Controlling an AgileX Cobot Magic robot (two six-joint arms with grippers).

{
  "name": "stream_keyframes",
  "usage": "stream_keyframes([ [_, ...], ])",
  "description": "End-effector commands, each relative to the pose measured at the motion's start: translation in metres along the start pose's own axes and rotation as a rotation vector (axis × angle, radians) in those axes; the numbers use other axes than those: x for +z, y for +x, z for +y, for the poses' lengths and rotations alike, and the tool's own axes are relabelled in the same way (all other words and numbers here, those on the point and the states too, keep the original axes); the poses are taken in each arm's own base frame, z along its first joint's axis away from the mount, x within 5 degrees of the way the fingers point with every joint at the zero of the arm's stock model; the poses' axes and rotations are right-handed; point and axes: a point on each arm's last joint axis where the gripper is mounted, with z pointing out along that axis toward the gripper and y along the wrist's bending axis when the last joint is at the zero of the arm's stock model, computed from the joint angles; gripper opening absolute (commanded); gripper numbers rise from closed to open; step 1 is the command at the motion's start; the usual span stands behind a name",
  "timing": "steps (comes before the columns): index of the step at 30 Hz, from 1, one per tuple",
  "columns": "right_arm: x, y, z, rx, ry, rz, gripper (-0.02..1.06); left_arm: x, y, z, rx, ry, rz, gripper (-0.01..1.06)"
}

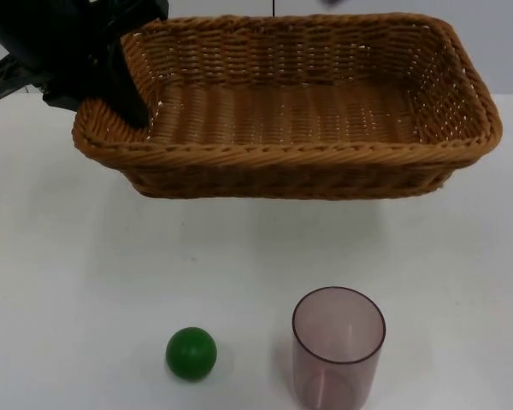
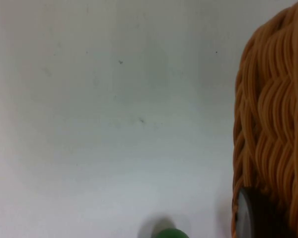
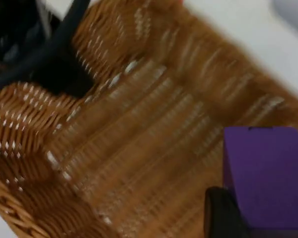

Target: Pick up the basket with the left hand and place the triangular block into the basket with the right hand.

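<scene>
Top view: wicker basket point(image 1: 299, 162) across upper frame, its left rim pinched by the left gripper point(image 1: 124, 102) at upper left. Green ball point(image 1: 191, 353) and translucent purple cup point(image 1: 338, 346) stand apart on the white table point(image 1: 68, 282), lower centre. Right wrist view: right gripper point(image 3: 228, 218) pinches a purple block point(image 3: 265, 176) above the basket floor

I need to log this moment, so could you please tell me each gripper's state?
Left gripper: shut on the basket rim, holding it lifted.
Right gripper: shut on the purple block, above the basket.
</scene>
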Motion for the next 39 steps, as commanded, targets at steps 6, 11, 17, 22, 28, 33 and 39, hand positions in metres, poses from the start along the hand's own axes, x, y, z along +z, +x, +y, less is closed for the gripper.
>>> stream_keyframes([
  [6, 0.046, 0.031, 0.006, 0.04, -0.021, 0.155, 0.0, -0.006, 0.0, -0.007, -0.015, 0.038, -0.019, 0.0],
  [11, 0.063, 0.049, 0.008, 0.045, -0.02, 0.175, 0.0, -0.006, -0.001, -0.007, -0.011, 0.037, -0.027, 0.0],
  [17, 0.066, 0.048, 0.006, 0.067, 0.0, 0.143, 0.04, -0.006, -0.002, -0.007, -0.011, 0.037, -0.036, 0.0],
  [22, 0.066, 0.045, 0.004, 0.077, 0.03, 0.112, 0.27, -0.006, -0.002, -0.007, -0.011, 0.037, -0.038, 0.0],
  [28, 0.066, 0.043, 0.003, 0.076, 0.032, 0.088, 0.75, -0.006, -0.003, -0.006, -0.007, 0.031, -0.045, 0.0],
  [33, 0.066, 0.042, 0.003, 0.076, 0.033, 0.075, 1.02, -0.006, -0.003, -0.006, -0.007, 0.031, -0.045, 0.0],
  [39, 0.058, 0.041, 0.003, 0.082, 0.031, 0.074, 1.04, -0.006, -0.003, -0.006, -0.007, 0.031, -0.043, 0.0],
])
